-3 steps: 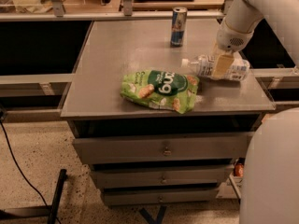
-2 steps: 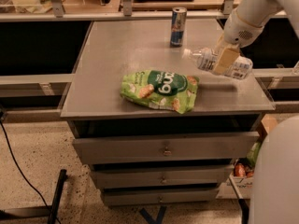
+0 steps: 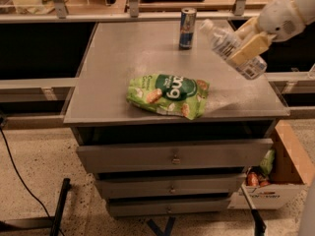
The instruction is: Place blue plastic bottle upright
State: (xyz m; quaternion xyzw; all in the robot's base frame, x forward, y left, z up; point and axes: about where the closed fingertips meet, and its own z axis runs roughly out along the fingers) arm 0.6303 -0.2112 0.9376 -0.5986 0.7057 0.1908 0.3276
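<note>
The blue plastic bottle [image 3: 227,45] is clear with a white cap and a printed label. It hangs tilted in the air above the right side of the grey table [image 3: 123,58], cap pointing up and to the left. My gripper [image 3: 247,47] comes in from the upper right and is shut on the bottle's middle, with tan fingers [image 3: 252,45] across the label. The bottle touches nothing else.
A blue-and-silver drink can [image 3: 187,27] stands upright at the back middle of the table. A green snack bag [image 3: 168,94] lies near the front middle. Drawers sit below the tabletop. A cardboard box [image 3: 275,176] with items stands on the floor at the right.
My gripper has lifted the bottle off the tabletop and raised it, tilting its cap end upward. The can and the snack bag have not moved.
</note>
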